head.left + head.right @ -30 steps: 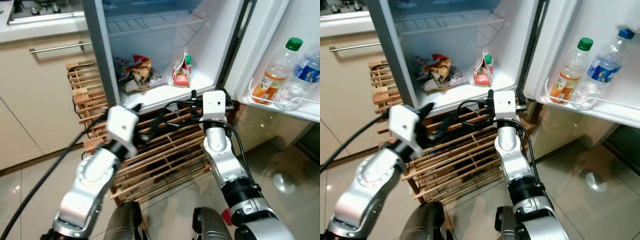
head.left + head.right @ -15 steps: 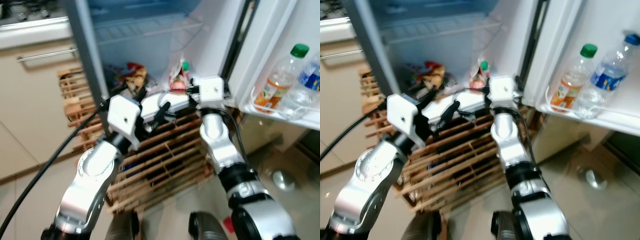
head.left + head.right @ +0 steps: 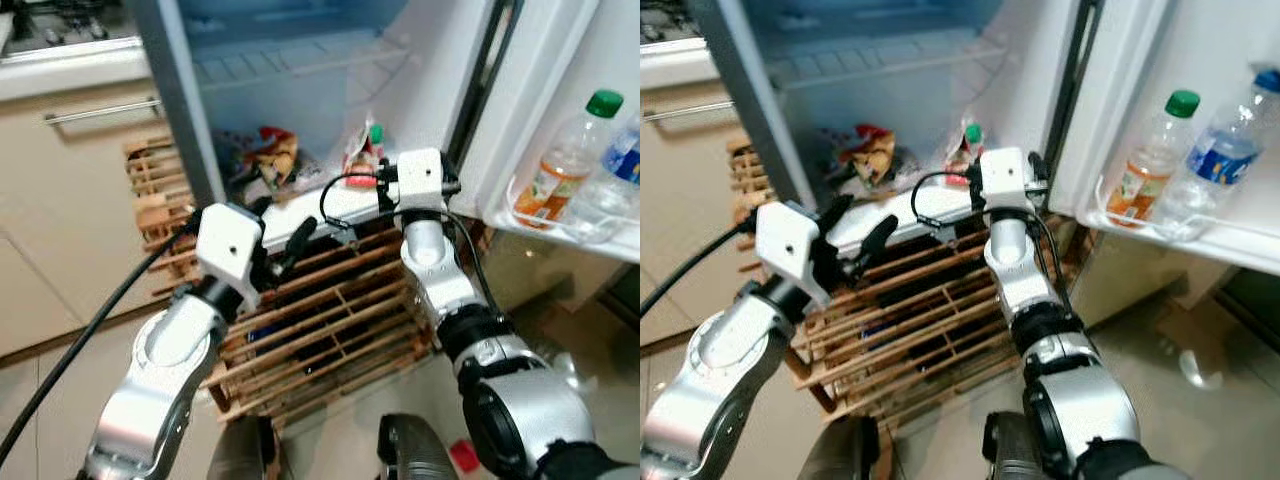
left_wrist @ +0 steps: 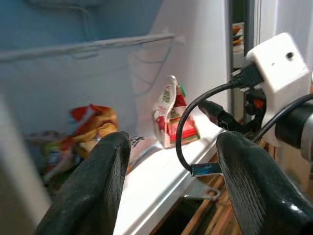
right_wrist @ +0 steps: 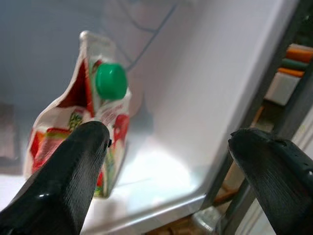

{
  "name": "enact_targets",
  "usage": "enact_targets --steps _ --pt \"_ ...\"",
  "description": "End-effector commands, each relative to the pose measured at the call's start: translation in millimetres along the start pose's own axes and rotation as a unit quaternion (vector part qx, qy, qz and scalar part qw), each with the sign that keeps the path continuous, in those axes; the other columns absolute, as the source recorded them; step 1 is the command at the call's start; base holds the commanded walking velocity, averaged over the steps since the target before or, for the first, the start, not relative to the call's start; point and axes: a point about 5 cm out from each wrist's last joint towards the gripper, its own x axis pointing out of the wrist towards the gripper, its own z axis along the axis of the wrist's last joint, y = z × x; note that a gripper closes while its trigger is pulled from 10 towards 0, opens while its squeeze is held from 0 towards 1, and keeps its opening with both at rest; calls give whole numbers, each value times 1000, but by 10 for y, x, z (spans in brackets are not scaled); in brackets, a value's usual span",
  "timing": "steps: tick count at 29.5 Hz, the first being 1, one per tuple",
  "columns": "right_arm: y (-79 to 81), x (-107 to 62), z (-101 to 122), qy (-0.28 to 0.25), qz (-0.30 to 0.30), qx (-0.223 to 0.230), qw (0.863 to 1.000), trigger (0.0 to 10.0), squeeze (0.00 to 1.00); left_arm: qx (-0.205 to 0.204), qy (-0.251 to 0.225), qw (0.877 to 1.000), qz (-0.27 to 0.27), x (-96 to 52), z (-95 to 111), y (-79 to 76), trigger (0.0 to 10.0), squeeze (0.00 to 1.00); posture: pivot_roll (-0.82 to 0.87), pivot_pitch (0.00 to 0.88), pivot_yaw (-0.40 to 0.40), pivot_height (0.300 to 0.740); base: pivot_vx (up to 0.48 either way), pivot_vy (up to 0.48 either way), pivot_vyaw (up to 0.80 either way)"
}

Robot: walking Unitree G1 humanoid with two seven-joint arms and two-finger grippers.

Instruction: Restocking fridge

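The fridge stands open. On its bottom shelf point(image 3: 330, 200) stands a red and white carton point(image 3: 360, 150) with a green cap, and crumpled snack bags point(image 3: 265, 155) lie to its left. My right gripper point(image 5: 166, 176) is open at the shelf's front edge, facing the carton point(image 5: 93, 127) from close by, with nothing between its fingers. My left gripper point(image 3: 278, 225) is open and empty. It hangs lower and to the left, in front of the shelf lip, and looks at the carton point(image 4: 171, 115) and the bags point(image 4: 93, 127).
A wooden slatted rack point(image 3: 330, 320) stands under the fridge, below both arms. The open door's shelf point(image 3: 560, 225) on the right holds an orange-drink bottle point(image 3: 565, 150) and a water bottle point(image 3: 610, 165). A cream cabinet with a bar handle point(image 3: 100, 110) is on the left.
My right gripper has moved a little at the fridge shelf's edge and now faces the carton. The left gripper has shifted only slightly. The head camera also moved.
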Motion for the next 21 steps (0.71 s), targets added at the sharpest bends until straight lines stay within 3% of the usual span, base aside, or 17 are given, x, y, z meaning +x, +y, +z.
enact_targets --steps 1,9,11,16,21 --pt "-5 29 17 8 -9 -2 1000 10000 353 6 3 1000 0 -26 28 16 10000 0 94 21 29 638 0 0 0" --pt "4 95 45 35 -17 29 999 10000 357 13 18 1000 7 -154 62 36 10000 0 135 71 18 638 0 0 0" --pt "34 119 83 45 -7 67 997 10000 353 13 23 1000 12 -196 72 39 10000 0 147 82 13 638 0 0 0" --pt "86 158 166 50 18 109 993 10000 357 19 26 999 21 -256 96 37 10000 0 182 101 -3 638 0 0 0" --pt "182 209 313 59 56 179 981 10000 357 27 32 999 35 -313 123 60 10000 0 205 108 -19 638 0 0 0"
